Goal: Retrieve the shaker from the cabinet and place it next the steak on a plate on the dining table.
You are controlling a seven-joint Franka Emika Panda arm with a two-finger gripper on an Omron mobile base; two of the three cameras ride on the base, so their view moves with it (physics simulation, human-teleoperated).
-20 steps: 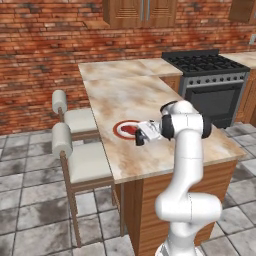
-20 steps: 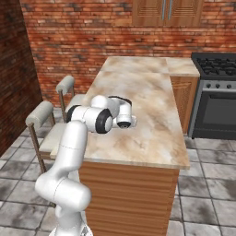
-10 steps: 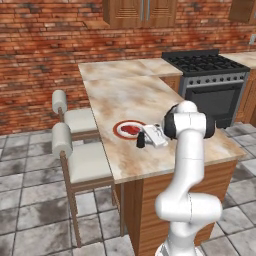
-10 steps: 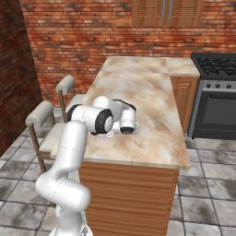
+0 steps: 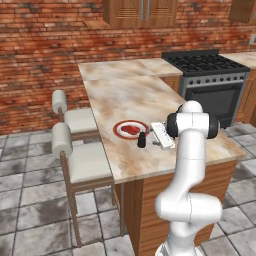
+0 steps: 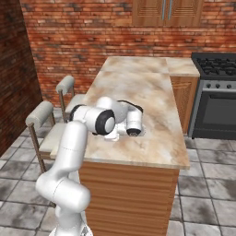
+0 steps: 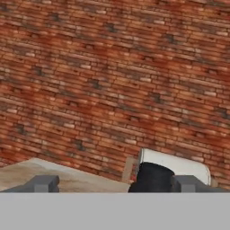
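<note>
Shaker [image 5: 142, 139] set down beside the plate [image 5: 120, 132], fingers spread and clear of it
Gripper [image 5: 149, 136] sits low over the dining table [image 5: 130, 100] with its fingers wide apart; in the hand view the black shaker [image 7: 152, 178] stands upright between the two fingertips [image 7: 42, 183], nearer the right one, with nothing pinching it. From the left base view the shaker stands on the stone just off the red rim, the steak [image 5: 131, 129] lying on the white centre close by, so the placement looks done. What remains, as I judge it, is a clean retreat: draw the hand straight back along its own axis, level, fingers kept apart, so the near fingertip does not brush the small shaker and tip it toward the plate or the table edge
</note>
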